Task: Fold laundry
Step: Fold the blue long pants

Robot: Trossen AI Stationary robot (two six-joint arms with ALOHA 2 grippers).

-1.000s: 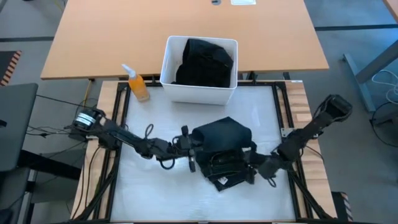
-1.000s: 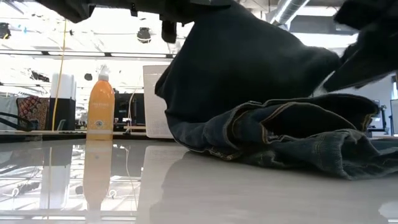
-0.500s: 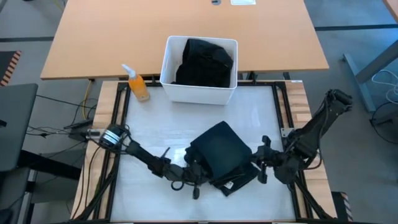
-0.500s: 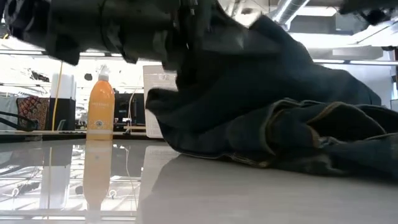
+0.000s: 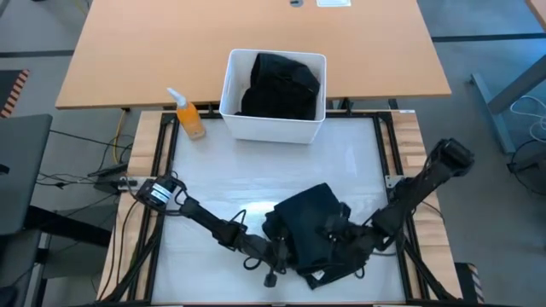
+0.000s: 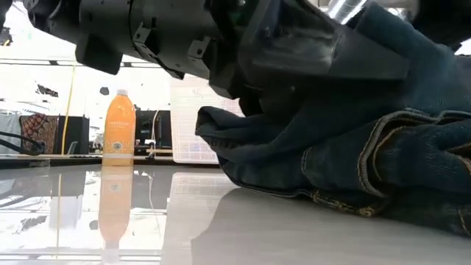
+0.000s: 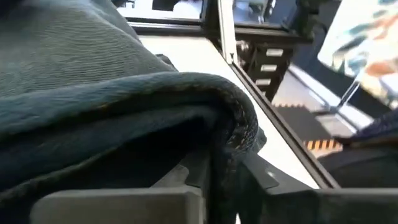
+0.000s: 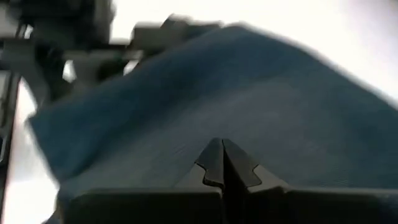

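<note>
The dark navy trousers [image 5: 311, 232] lie as a folded bundle on the white table, toward its near edge; the low view shows their stitched hems [image 6: 346, 169] resting on the tabletop. My left gripper [image 5: 286, 253] is low at the bundle's left near corner, shut on a fold of it. My right gripper [image 5: 339, 232] is shut, its fingertips [image 8: 222, 163] over the bundle's top from the right. Black clothing [image 5: 281, 83] fills the white bin. My left gripper has a rolled fold edge of the trousers [image 7: 239, 127] between its two fingers, coming nearly level from the table's left. The fold drapes over the fingers; the bundle rests on the table. My right gripper points slanting down at the trousers' top layer; whether it touches I cannot tell.
The white bin [image 5: 229, 107] stands at the table's far edge, with an orange spray bottle [image 5: 189, 115] to its left. Bare white tabletop [image 5: 222, 170] lies left of and beyond the bundle. A wooden desk [image 5: 153, 51] stands behind the table.
My left gripper has gone down and toward the table's near right with the trousers' fold, tipping toward level; the raised layer has come down onto the bundle. My right gripper drew back toward the right edge, then came back over the bundle.
</note>
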